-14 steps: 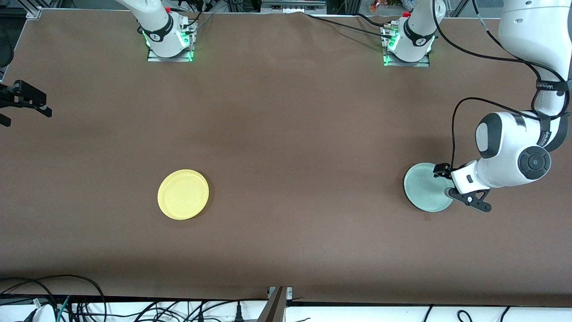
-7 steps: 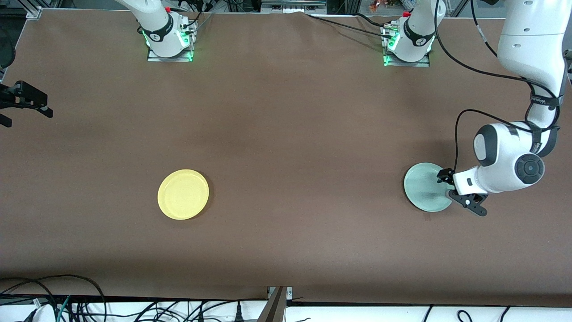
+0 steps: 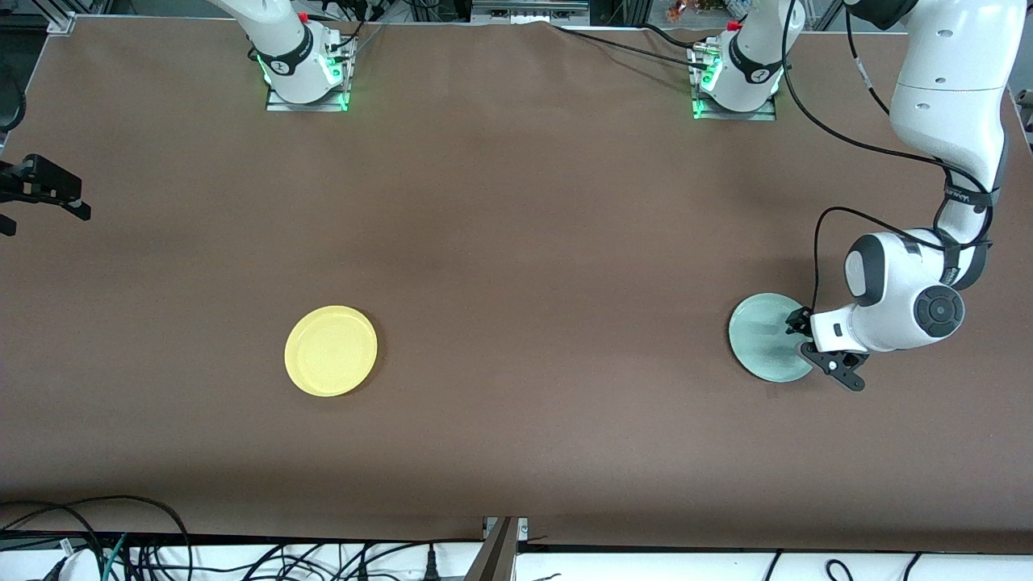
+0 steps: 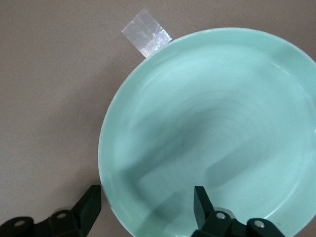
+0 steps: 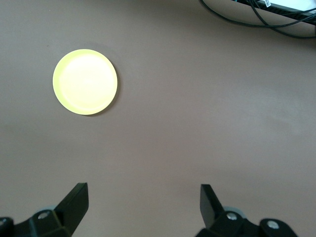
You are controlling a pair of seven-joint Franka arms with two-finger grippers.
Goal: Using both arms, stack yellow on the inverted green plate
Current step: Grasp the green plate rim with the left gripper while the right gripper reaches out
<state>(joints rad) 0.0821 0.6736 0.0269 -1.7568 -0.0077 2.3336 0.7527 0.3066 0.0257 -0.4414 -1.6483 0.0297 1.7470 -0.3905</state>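
The wide brown table (image 3: 516,266) holds both plates, well apart. The round pale mint-green plate (image 3: 763,337) lies rim-up at the left arm's end. The left end effector (image 4: 147,207) straddles its rim, released, probably to flip it. The round bright yellow plate (image 3: 331,350) lies toward the right arm's end. The right end effector (image 5: 143,205) waits, released. Only the left wrist view shows clear tape (image 4: 146,38).

Even, soft overhead light covers the brown table (image 3: 516,266), slightly brighter across its middle and dimmer toward the corners. Shadows are faint: a soft dark patch falls beside the left arm (image 3: 912,303) near the green plate (image 3: 763,337), and the left wrist view shows blurred grey finger shadows across that plate's pale inside. A piece of tape (image 4: 146,38) glints. The yellow plate (image 5: 85,81) looks washed out, nearly glowing. Focus is slightly soft in the wrist views.
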